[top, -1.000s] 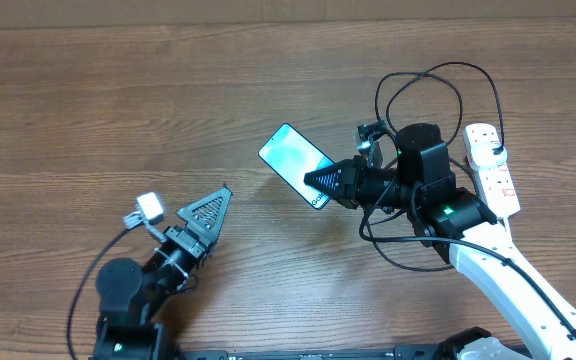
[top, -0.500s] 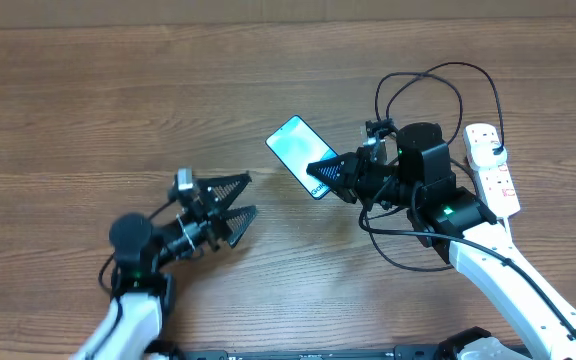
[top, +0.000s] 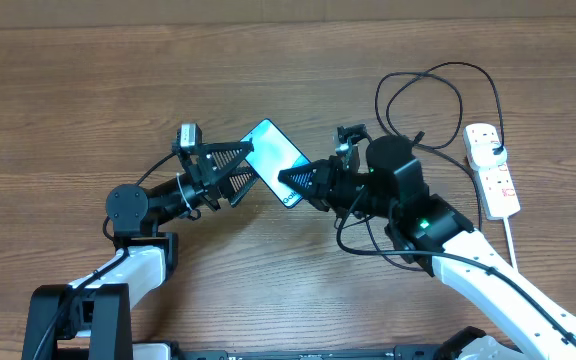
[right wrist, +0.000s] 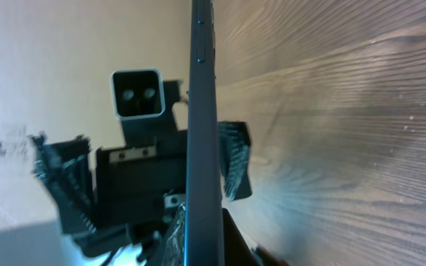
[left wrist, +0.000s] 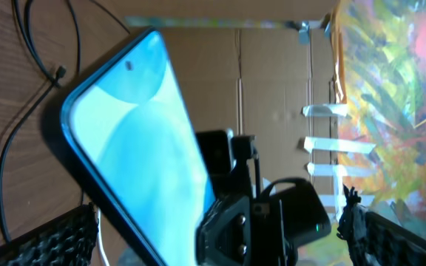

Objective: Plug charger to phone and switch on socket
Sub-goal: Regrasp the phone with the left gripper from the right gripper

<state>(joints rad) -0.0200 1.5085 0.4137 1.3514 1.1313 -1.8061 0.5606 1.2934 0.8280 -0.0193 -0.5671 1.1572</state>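
One phone [top: 271, 152] sits pinched in right tool [top: 293, 182]; left tool [top: 247, 168] gapes.

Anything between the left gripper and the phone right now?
Nothing visible. The open left gripper directly faces the free end of the phone; the right gripper holds the other end off the table.

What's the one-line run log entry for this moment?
right gripper: shut on phone | left gripper: open, flanking phone | charger: not held | socket: untouched
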